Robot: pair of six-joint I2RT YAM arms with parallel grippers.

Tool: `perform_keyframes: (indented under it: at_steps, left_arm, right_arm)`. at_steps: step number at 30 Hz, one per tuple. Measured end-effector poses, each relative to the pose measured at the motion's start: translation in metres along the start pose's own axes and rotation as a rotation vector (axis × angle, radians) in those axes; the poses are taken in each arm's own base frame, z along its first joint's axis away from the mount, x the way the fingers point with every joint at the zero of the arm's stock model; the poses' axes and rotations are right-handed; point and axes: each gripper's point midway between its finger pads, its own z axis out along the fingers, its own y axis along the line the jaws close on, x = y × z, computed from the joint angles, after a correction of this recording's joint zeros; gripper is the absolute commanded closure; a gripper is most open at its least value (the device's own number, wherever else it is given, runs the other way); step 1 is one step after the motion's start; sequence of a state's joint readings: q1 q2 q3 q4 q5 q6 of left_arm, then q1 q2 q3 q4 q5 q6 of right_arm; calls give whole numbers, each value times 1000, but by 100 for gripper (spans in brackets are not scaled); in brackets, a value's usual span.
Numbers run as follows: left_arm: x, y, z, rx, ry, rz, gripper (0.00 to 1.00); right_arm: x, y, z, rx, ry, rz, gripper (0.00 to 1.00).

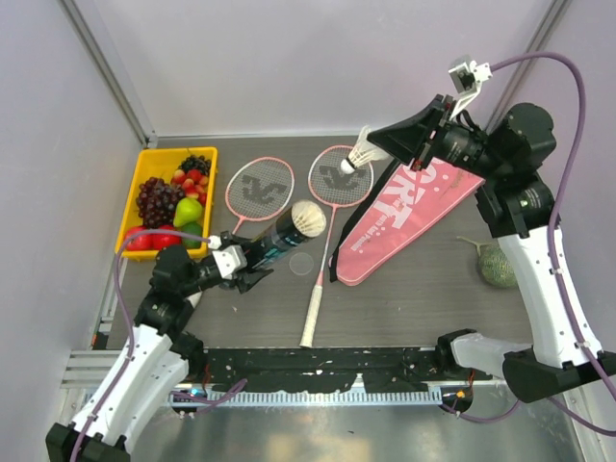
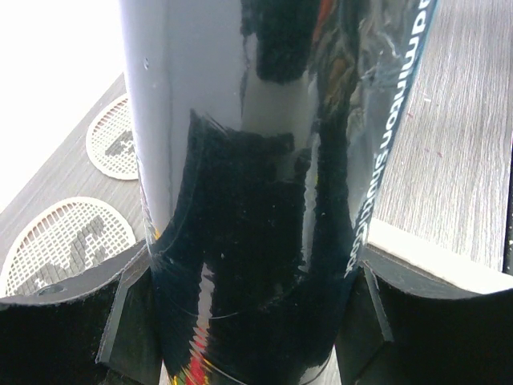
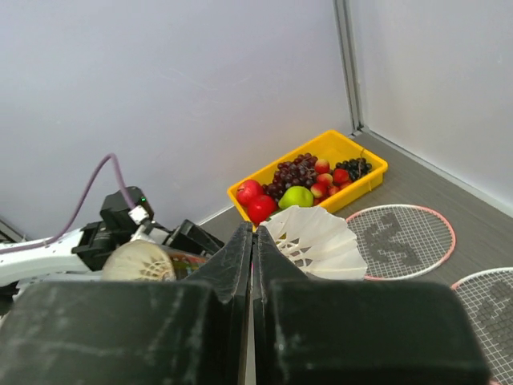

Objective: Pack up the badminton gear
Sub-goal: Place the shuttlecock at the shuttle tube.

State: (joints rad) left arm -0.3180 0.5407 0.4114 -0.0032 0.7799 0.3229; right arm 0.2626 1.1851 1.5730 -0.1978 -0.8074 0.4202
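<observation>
From where I stand, the left gripper (image 1: 248, 266) has its jaws clamped on the lower part of a long dark glossy cylindrical tube (image 1: 282, 235). It holds the tube tilted up off the grey table (image 1: 404, 308), with something pale and rounded filling the raised mouth. In the left wrist view the black fingers (image 2: 68, 333) press against both sides of the shiny barrel. The right gripper (image 1: 380, 146) hangs high over the far side of the table, its jaws nearly pressed together and pinching a white feather shuttlecock (image 1: 361, 154). The feather skirt fans out beyond the fingertips in the right wrist view. The shuttlecock sits in the air above the far racket head, well apart from the tube's mouth. On the table lie a pink-framed racket with a white handle (image 1: 260, 189) and a second pink-framed racket (image 1: 339, 177), side by side. Just to their right is a pink racket-shaped bag (image 1: 414, 217) with white lettering. A yellow plastic tray (image 1: 131, 197) of fruit stands at the far left, and a green netted ball (image 1: 498, 266) rests near the right arm.
</observation>
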Motion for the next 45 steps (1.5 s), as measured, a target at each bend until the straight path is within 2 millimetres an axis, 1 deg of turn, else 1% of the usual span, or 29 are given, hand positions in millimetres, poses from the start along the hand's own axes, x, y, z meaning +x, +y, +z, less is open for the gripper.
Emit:
perform_keyframes:
  at_steps: [2, 5, 10, 14, 19, 22, 26, 31, 32, 33, 34, 38, 40, 44, 45]
  left_arm:
    - [-3, 3, 5, 11, -7, 4, 100]
    - [-11, 8, 14, 26, -14, 7, 100]
    - [-15, 18, 26, 23, -9, -15, 100]
    - [-17, 22, 30, 21, -11, -35, 100]
    - [-19, 22, 31, 23, -16, -50, 100]
    - [-19, 21, 31, 23, -16, -68, 100]
    - [-19, 22, 31, 15, -12, -83, 100]
    - [-16, 23, 31, 1, -2, -114, 100]
    - [-16, 23, 31, 1, -2, -118, 100]
    - [-16, 22, 31, 0, -2, -123, 100]
    - [-17, 22, 31, -1, -2, -127, 100]
    - [-19, 24, 29, -13, -7, -123, 100]
    - [-21, 25, 29, -20, -11, -115, 100]
    - [-20, 26, 27, -22, -5, -68, 100]
    - [-18, 27, 27, -25, 2, -55, 100]
  right_arm:
    - [-9, 12, -3, -21, -6, -14, 95]
    - [-15, 25, -5, -51, -5, -19, 94]
    - [-10, 45, -1, -100, 19, 13, 95]
    - [-5, 60, 3, -126, 38, 14, 95]
    - [2, 70, 11, -134, 48, -4, 95]
    - [10, 74, 21, -143, 67, 2, 95]
    - [34, 78, 39, -152, 124, 20, 95]
    - [58, 80, 50, -140, 173, 35, 95]
    - [62, 80, 51, -136, 180, 38, 91]
    - [66, 79, 52, -131, 191, 43, 84]
    - [69, 78, 52, -124, 200, 48, 67]
    - [74, 72, 52, -84, 221, 61, 47]
    - [70, 72, 50, -73, 218, 62, 43]
    - [55, 77, 41, -57, 194, 43, 43]
    - [50, 79, 38, -52, 184, 33, 48]
